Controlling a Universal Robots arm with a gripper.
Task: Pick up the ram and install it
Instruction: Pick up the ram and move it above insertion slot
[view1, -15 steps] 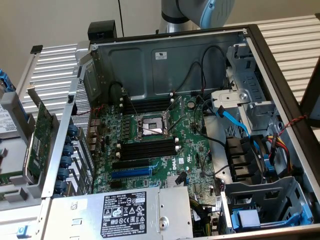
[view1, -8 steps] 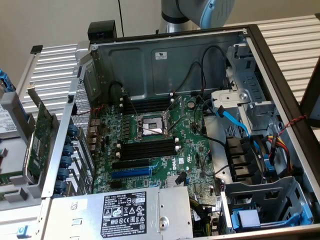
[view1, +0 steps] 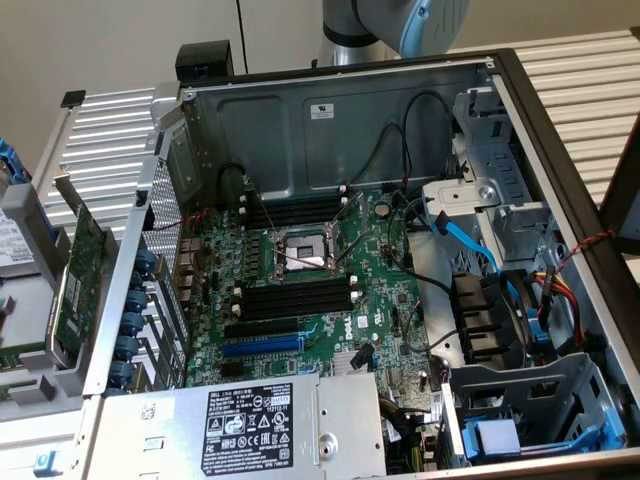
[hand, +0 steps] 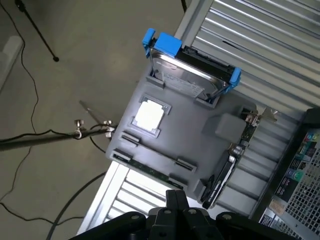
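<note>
gripper (hand: 176, 196) is clenched with nothing in it. the ram (hand: 149, 172) sits just past its tips, a thin green stick standing on edge in the grey tray (hand: 195, 142).

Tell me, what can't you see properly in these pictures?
- The ram: wrist view, sunk edge-up in the gray holder, so its chips are hidden.
- The gripper: wrist view, body cut off by the picture's edge.
- The arm: exterior view, cut off by the top edge.
- Power supply label: exterior view, print too small.
</note>
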